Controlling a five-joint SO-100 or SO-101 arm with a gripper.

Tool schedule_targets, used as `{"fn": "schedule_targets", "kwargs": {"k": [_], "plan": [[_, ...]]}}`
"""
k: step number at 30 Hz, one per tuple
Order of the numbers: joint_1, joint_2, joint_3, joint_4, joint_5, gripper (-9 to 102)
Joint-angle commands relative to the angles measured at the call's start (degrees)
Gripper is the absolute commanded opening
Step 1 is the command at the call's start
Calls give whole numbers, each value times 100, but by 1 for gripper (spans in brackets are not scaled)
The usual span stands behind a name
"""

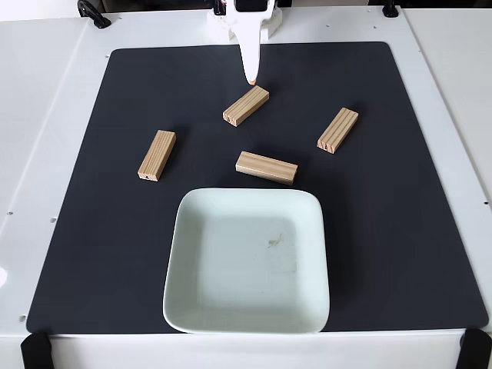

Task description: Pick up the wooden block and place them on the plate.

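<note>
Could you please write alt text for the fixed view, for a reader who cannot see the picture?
Four wooden blocks lie scattered on a black mat above an empty pale square plate: left block, top block, right block and middle block. A white gripper points down just behind the top block, holding nothing.

Four light pine wooden blocks are lying flat, apart from one another: left block [157, 154], upper block [246, 105], right block [337, 130], and middle block [266, 167], which is sitting just beyond the plate [192, 307], a pale square dish holding no blocks.
</note>
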Motion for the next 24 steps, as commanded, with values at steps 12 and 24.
{"fn": "schedule_targets", "kwargs": {"k": [12,24], "plan": [[-352,-1283,-2074,97,0,0],[-1397,-5889,-7365,1863,-44,0]]}}
